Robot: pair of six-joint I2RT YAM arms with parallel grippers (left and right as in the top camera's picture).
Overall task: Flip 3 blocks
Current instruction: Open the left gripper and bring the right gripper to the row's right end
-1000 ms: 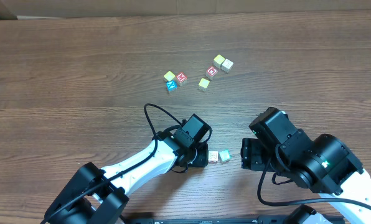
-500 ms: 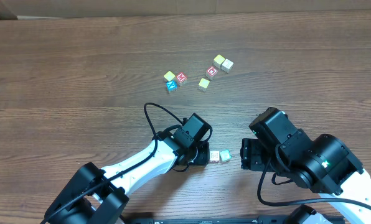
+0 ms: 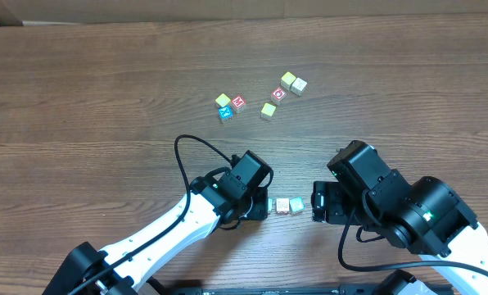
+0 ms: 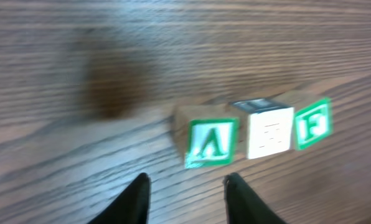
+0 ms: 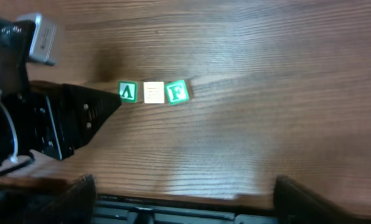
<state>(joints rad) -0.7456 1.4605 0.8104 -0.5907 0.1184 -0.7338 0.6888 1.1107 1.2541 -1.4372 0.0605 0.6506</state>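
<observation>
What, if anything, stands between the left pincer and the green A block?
Nothing visible. In the left wrist view, only bare table lies between the open left pincer and the A block; the whitish block and F block sit beside it, off that path.

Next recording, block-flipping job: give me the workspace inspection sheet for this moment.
Surface: brown wood-grain table, no spills seen.
Job's things: A block, whitish block and F block side by side in one row.
Clutter: seven other cubes scattered farther back.
Grippers: left gripper jaws apart, empty, just short of the A block; right gripper jaws wide, empty, off the row.
Cables: black loop on left arm; another by right arm.
Surroundings: pale strip past the far edge.
</observation>
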